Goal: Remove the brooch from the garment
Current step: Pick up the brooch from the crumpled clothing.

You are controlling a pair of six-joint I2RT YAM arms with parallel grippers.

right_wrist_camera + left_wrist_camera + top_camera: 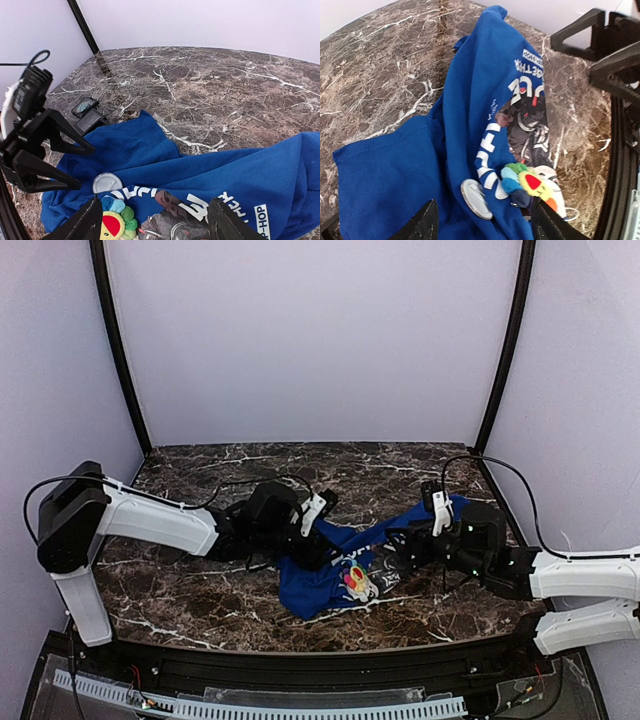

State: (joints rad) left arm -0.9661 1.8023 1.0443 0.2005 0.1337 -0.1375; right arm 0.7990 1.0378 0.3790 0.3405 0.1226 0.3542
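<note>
Now the left claw (485,212) and right claw (155,207) are spread wide, nothing gripped; the brooch (527,182) is seen lower centre on the blue garment (395,170).

The garment (420,165) is spread on the table (370,65), with a claw at either end. From the left claw (485,225), the brooch (527,182) is found on the cloth just ahead of the right-hand finger, a round badge (476,197) just beside it between the fingers. From the right claw (160,225), the brooch is met just ahead of the left-hand finger, the badge just beyond it, and the left arm's wrist camera is seen farther off to the left
</note>
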